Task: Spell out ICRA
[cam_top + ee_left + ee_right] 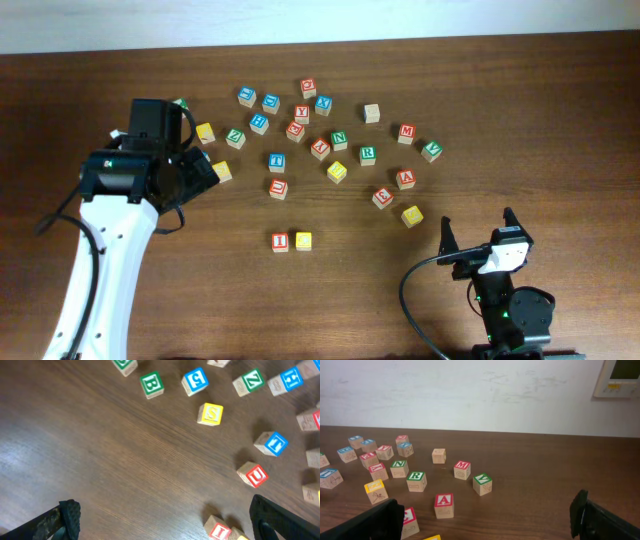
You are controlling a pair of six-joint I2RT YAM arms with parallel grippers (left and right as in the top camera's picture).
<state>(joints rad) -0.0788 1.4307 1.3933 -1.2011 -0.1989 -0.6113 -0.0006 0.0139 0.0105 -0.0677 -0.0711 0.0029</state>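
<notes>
Overhead: I block (280,241) just beside a yellow block (303,240), near-centre of the tabletop (330,310). R block (368,154) and A block (405,179) lie farther, right of centre. My right gripper (478,224) is near-right, well apart from them.
Left wrist: left gripper (164,512) wide open, empty. I block at the near edge, between the fingers, closer to the right one.
Right wrist: right gripper wide open, empty. A ahead, R beyond-left.

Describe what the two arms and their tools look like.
The left arm is a long white link with black joint housings and a thin black cable beside it. The right arm is black, with a white wrist block, a small green light and its own black cable. The left tool and right tool have black fingers.
</notes>
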